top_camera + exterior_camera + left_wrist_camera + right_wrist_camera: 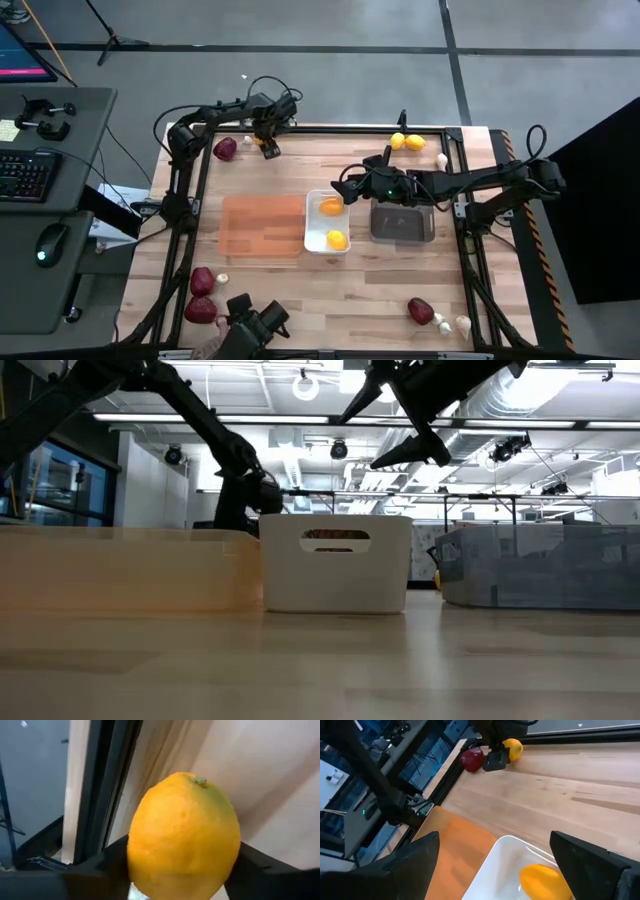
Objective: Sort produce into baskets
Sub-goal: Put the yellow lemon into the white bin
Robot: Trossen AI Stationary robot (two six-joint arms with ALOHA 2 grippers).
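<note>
My left gripper (268, 146) is at the table's far left, shut on a yellow lemon (184, 835), next to a dark red piece (225, 149). My right gripper (345, 189) hangs open and empty above the white bin (315, 240), which holds a lemon and a larger orange-coloured piece. The orange tray (260, 225) lies to the left of the bin and the dark grey bin (402, 222) to its right. Two more lemons (405, 142) and a garlic bulb (441, 160) lie at the far right. My left gripper pinches the lemon between its two fingers, one finger (112, 865) on each long side (142, 855), with the stem end pointing away from the wrist. The right wrist view shows the lemon (513, 748) low over the wood; whether it rests on the table I cannot tell.
Two dark red pieces (201, 295) and a garlic bulb (222, 278) lie at the near left. A red piece (420, 310) and three garlic bulbs (452, 323) lie at the near right. A black frame rail (330, 128) runs along the far edge. Bare wood lies near the front.
</note>
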